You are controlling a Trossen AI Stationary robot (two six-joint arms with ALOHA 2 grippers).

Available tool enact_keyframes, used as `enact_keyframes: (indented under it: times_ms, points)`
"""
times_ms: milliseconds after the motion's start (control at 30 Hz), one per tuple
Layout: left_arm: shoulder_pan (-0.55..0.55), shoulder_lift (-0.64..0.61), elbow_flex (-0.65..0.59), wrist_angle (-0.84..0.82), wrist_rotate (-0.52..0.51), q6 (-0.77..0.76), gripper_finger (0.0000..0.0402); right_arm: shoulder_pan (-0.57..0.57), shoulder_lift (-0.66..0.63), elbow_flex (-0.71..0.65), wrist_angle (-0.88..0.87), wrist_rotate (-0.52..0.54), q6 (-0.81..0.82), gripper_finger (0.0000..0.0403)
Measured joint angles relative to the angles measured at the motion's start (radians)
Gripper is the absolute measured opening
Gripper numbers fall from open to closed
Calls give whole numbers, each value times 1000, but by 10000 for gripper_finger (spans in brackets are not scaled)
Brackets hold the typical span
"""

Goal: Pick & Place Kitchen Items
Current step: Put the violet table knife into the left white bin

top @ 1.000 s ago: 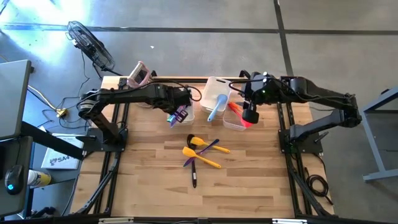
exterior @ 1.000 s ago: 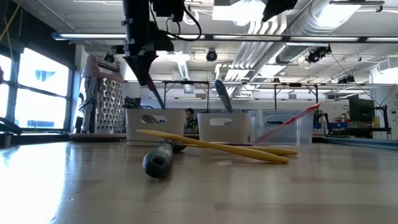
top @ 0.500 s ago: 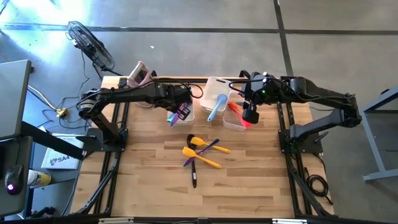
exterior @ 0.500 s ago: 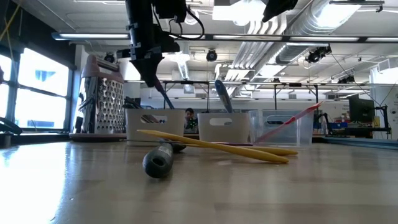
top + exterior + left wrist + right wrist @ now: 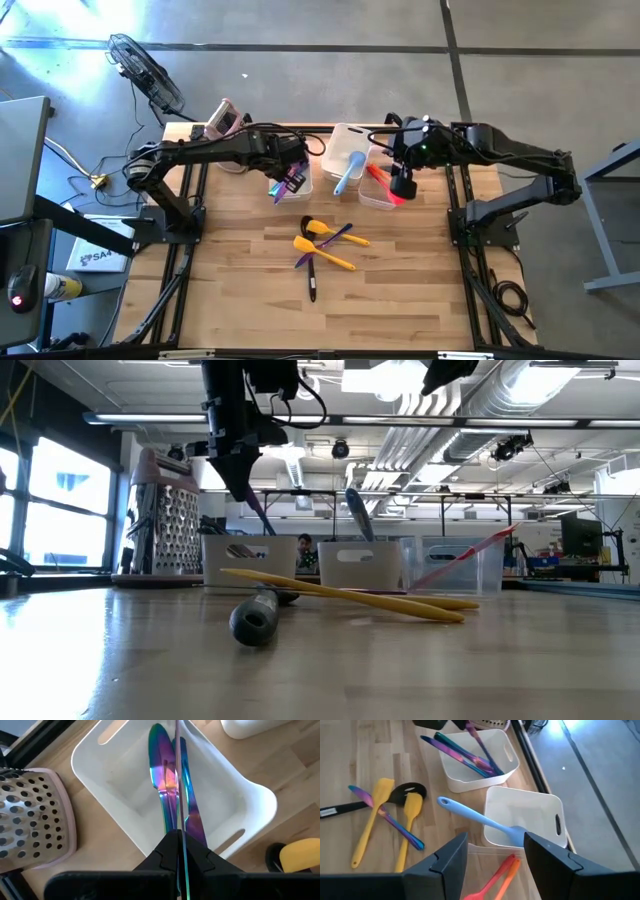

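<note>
My left gripper (image 5: 288,182) hangs over the left white tub (image 5: 120,795), shut on a slim iridescent purple utensil (image 5: 177,780). Two more iridescent utensils (image 5: 162,775) lie in that tub. My right gripper (image 5: 402,185) is open and empty above the clear tub (image 5: 378,197), where red and orange spatulas (image 5: 495,877) lean. A blue spatula (image 5: 480,817) leans in the middle white tub (image 5: 540,815). Yellow spatulas (image 5: 322,240), a black spoon (image 5: 407,790) and another iridescent utensil (image 5: 390,820) lie on the table's middle. My left gripper pinches the iridescent utensil by its upper end (image 5: 180,827) between the two shut fingers (image 5: 240,475), which point down from above. The utensil shows edge-on in the wrist view. It slants down below the fingers (image 5: 258,512), its lower end past the rim, inside the tub.
A pink-topped metal grater (image 5: 225,120) stands at the far left, beside the left tub. The three tubs stand in a row along the far side. A black-handled tool (image 5: 312,283) lies nearer the front, with bare wooden table (image 5: 400,290) around it.
My left gripper has shifted a little toward the table's right with the iridescent utensil, staying shut on it above the left tub. My right gripper has kept still.
</note>
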Motion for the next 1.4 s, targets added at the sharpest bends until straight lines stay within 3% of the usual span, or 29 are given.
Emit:
enact_keyframes:
  times_ms: [200,500,967,1133,1400]
  points:
    - [0,0,0,0,-5,-1,0,0,0,0,-5,-34,0,188]
    - [0,95,-1,-8,-14,-26,8,0,0,0,-24,-43,0,188]
    - [0,134,1,-30,15,-51,120,0,0,0,-37,-43,0,188]
    - [0,134,0,-60,151,-20,134,0,0,0,-37,-43,-3,188]
    - [-1,132,1,-103,505,-6,134,0,0,0,-34,-43,-17,188]
